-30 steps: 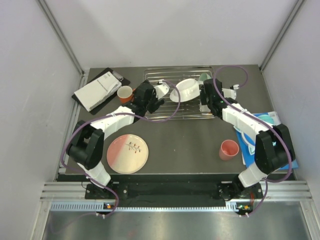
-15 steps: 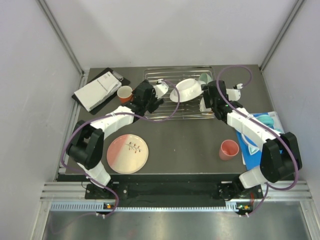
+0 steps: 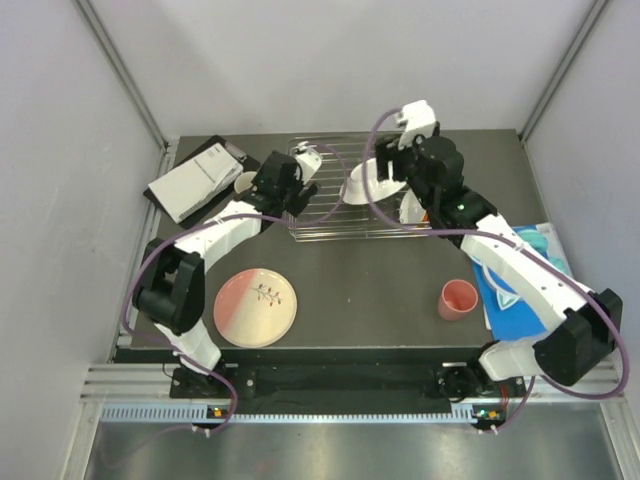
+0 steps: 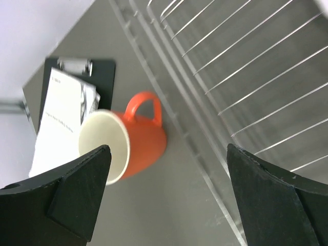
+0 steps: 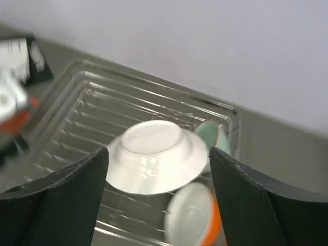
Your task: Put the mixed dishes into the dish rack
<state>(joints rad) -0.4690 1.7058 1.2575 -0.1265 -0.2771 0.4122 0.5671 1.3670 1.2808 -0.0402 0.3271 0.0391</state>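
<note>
while aslant, glossy white bowl [image 5: 154,156]

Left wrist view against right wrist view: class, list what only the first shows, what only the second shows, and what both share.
Only the left wrist view plainly shows the orange mug on the table beside the rack. Only the right wrist view shows the white bowl, the green bowl partly hidden behind it, and an orange-and-white cup nearer the camera. Both show the rack and the black-and-white booklet, which is blurred in the right wrist view.
</note>
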